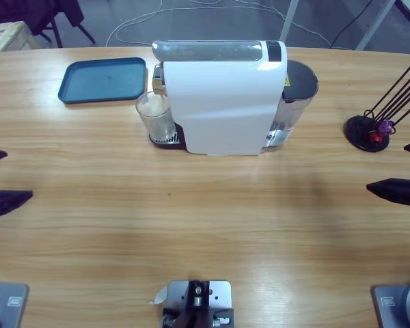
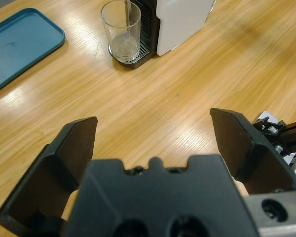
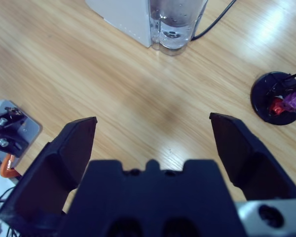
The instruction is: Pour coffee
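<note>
The coffee machine (image 1: 222, 99) stood at the far middle of the table (image 1: 191, 219), with a clear glass (image 1: 155, 116) on its drip tray (image 2: 138, 58), under the spout. The glass appeared empty. A blue tray (image 1: 104, 80) lay just left of the machine, apart from it and bare. A water tank (image 1: 294, 96) sat on the machine's right side, and a black capsule stand (image 1: 369, 131) with a red and a purple capsule stood near the right edge.

The left gripper (image 2: 153, 143) hung at the left edge of the table, jaws wide apart and holding nothing, aimed toward the glass. The right gripper (image 3: 153, 143) hung at the right edge, likewise spread and empty, with the tank and capsule stand ahead of it. Both were well apart from the machine.

The step in hand was judged to be the opening approach; no coffee showed in the glass. For a good result:

1. Leave the glass centred under the spout; nudging it would send coffee onto the drip tray.
2. Bring an arm to the machine's top from above, clear of the glass rim.
3. Press with one jaw tip, straight down, so the light machine does not slide.
4. Keep the right arm clear of the stand's long wires.

Which control starts the brew could not be made out.
</note>
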Controlling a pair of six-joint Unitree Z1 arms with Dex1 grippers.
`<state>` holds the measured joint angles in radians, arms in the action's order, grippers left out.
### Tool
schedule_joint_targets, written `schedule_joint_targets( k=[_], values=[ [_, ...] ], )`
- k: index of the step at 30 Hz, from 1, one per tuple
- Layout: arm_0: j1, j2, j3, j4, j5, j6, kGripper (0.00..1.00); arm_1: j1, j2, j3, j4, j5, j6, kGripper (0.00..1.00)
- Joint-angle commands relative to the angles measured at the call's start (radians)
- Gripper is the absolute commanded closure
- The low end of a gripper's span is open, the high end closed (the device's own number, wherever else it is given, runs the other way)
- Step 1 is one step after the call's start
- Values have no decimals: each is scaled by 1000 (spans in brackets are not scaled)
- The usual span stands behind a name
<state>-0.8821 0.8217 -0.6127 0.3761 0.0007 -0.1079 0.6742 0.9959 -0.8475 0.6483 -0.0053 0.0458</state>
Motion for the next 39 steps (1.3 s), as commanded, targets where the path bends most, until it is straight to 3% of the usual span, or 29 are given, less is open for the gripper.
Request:
schedule_joint_targets(
  k=[1,6,16,29,36,39],
  values=[
    [-8,40,17,-6,-3,11,0,12,35,49,-48,-13,-45,0],
    [-8,56,15,-6,13,8,0,12,30,85,-105,-74,-50,0],
    [-9,60,10,-4,9,-3,0,12,-41,102,-111,-64,-47,0],
    [-8,5,34,-21,9,-13,0,12,-23,100,-122,47,-81,0],
    [-8,83,17,-19,40,-14,0,12,-33,104,-128,47,-82,0],
    [27,64,-17,50,60,-13,0,12,-35,105,-128,47,-82,0]
  ],
)
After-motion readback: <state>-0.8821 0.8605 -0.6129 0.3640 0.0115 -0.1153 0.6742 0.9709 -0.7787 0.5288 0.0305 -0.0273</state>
